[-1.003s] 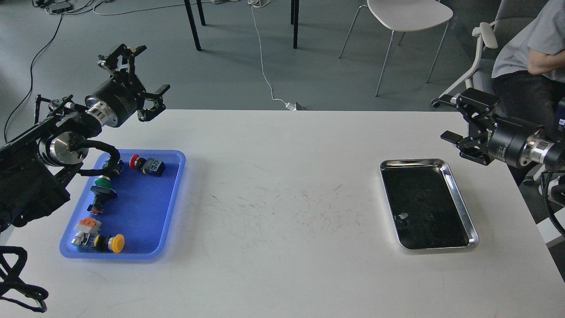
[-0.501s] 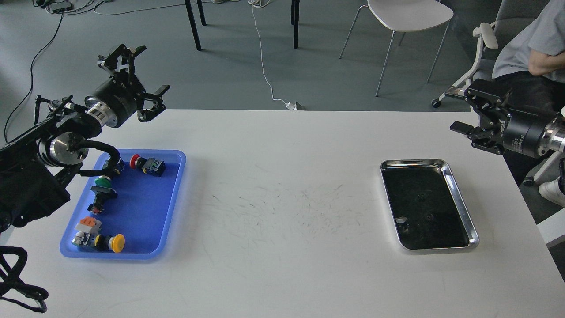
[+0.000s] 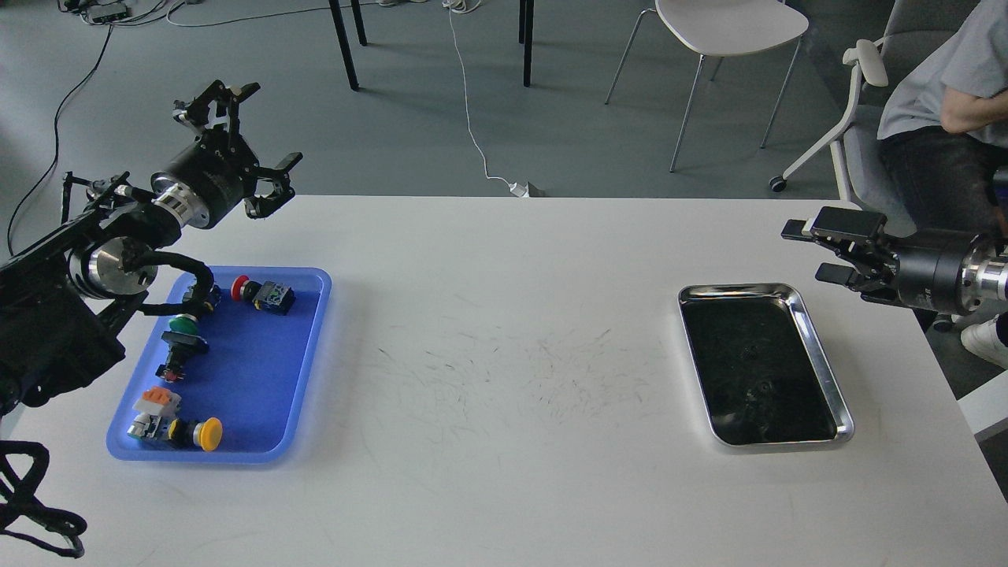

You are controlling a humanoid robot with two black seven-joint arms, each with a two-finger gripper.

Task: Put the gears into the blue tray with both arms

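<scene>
The blue tray (image 3: 307,346) lies at the table's left and holds several coloured-capped push-button switches. Only faint marks show on the dark inside of the steel tray (image 3: 819,362) at the right. My left gripper (image 3: 276,120) is raised beyond the blue tray's far end, open and empty. My right gripper (image 3: 805,252) hovers off the steel tray's far right corner, pointing left, open with nothing between its fingers.
Red (image 3: 240,285), green (image 3: 183,324) and yellow (image 3: 209,433) capped switches lie along the blue tray's far, left and near sides. A seated person (image 3: 945,87) and chairs are beyond the table's right edge. The white table (image 3: 504,331) has scuffs at its middle.
My right gripper has pulled back to the right, then come left again and rolled, and is now level above the steel tray's far right corner. The left arm has not moved.
</scene>
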